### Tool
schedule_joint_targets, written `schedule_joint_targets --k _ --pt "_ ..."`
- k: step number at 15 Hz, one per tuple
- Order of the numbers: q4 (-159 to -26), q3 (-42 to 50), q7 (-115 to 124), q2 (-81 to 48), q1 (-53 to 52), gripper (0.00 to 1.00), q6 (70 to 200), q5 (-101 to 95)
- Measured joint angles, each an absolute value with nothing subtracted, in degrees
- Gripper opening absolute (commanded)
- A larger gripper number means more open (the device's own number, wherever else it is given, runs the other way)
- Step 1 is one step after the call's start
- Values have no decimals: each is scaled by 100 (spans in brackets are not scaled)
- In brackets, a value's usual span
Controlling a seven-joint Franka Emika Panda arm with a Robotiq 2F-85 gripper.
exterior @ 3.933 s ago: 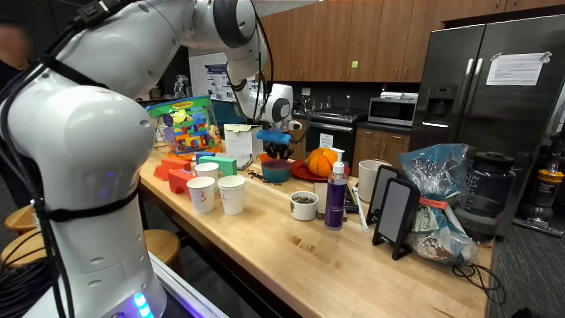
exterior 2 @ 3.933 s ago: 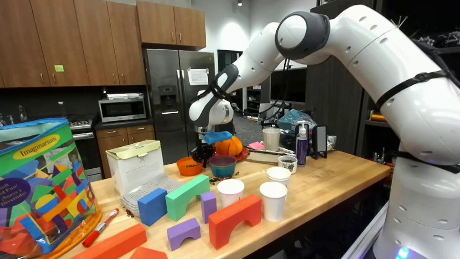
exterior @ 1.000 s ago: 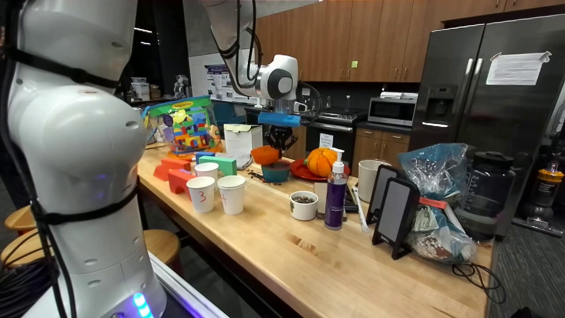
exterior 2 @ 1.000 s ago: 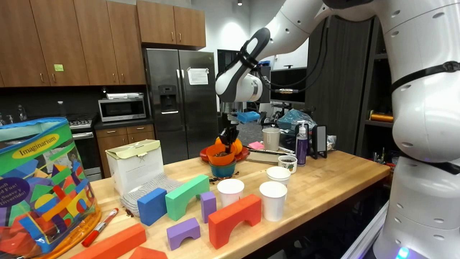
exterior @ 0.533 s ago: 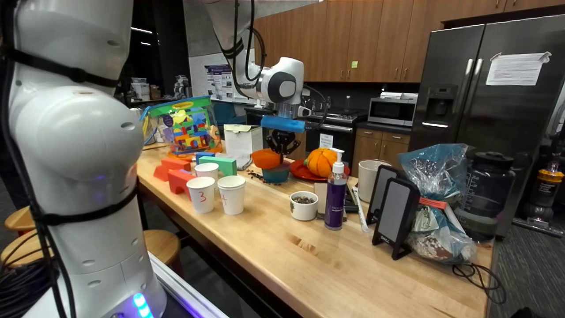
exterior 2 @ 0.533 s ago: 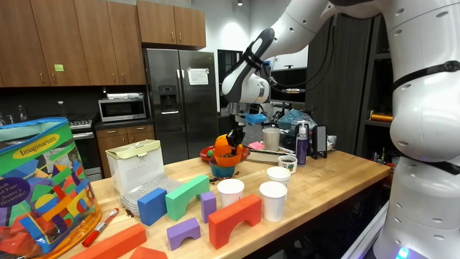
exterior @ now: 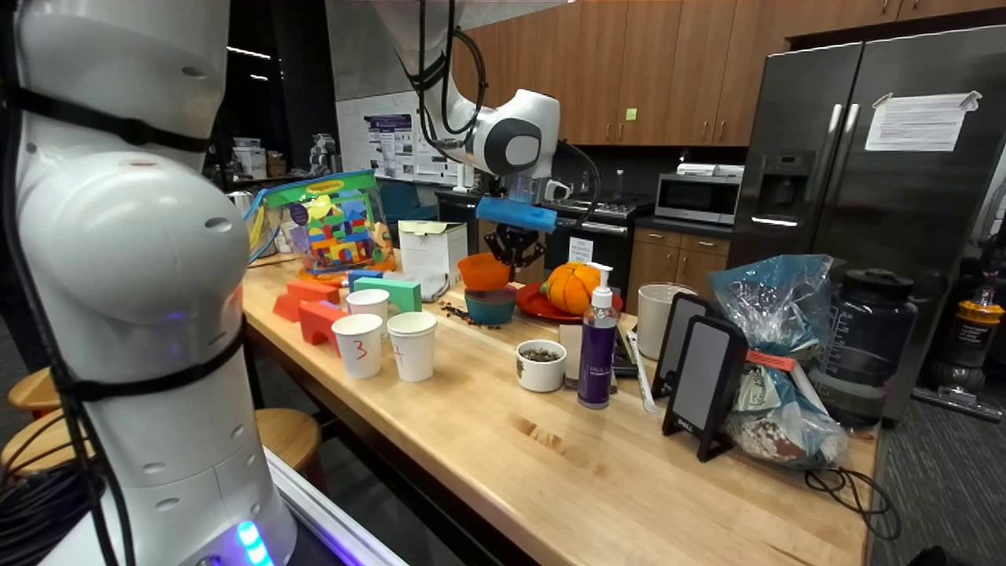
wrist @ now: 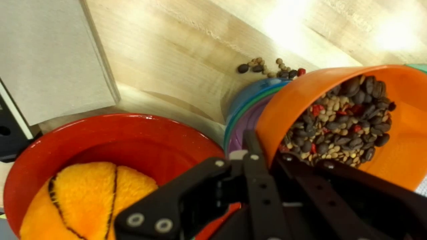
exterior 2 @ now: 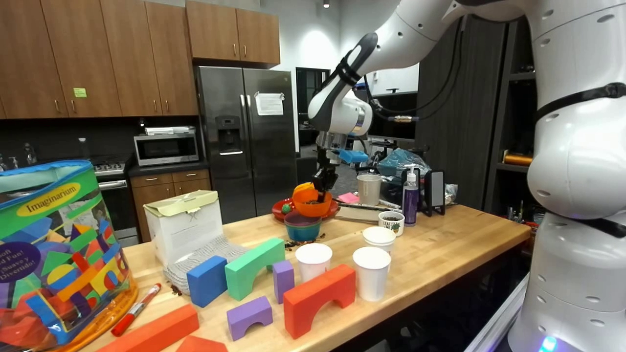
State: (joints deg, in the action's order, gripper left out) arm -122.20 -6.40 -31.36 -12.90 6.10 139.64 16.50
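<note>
A pale wooden counter [exterior 2: 430, 244] crosses the scene. Beyond it, left to right, are brown cabinets [exterior 2: 78, 54], a microwave [exterior 2: 166, 147] and a steel refrigerator [exterior 2: 266, 161]; the white robot arm [exterior 2: 577, 146] rises at the near right. A bag of toy blocks [exterior 2: 54, 230] occupies the near left, with a white carton [exterior 2: 188, 225] farther back.

The gripper [wrist: 267, 155] pinches the rim of an orange bowl [exterior 2: 308, 210], one finger apparently inside it. The bowl is held clear of the counter at the fingertips, to their left in both exterior views, and contains a dry mix [wrist: 340, 123] of dark beans, pale grains and red pieces. It partly overlaps a stack of bowls [exterior 2: 303, 233] in the wrist view; whether the two touch cannot be told.

Counts, left to right: one red marker [exterior 2: 137, 310]; seven loose blocks [exterior 2: 303, 303] (three red, one blue, one green, two purple); one red plate [wrist: 133, 128] bearing one plush pumpkin [exterior: 572, 289]; three stacked bowls, judged by their rims; paper cups [exterior 2: 372, 281] at three spots, one showing a double rim; one white mug [exterior 2: 393, 226]; one pump bottle [exterior 2: 411, 200]; two speakers [exterior: 702, 385].
</note>
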Motion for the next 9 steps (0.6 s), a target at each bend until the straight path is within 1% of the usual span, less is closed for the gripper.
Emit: schedule_joint_targets --k 9 --pt "-12077 -656 -3122 -1347 553 1 13969 1687"
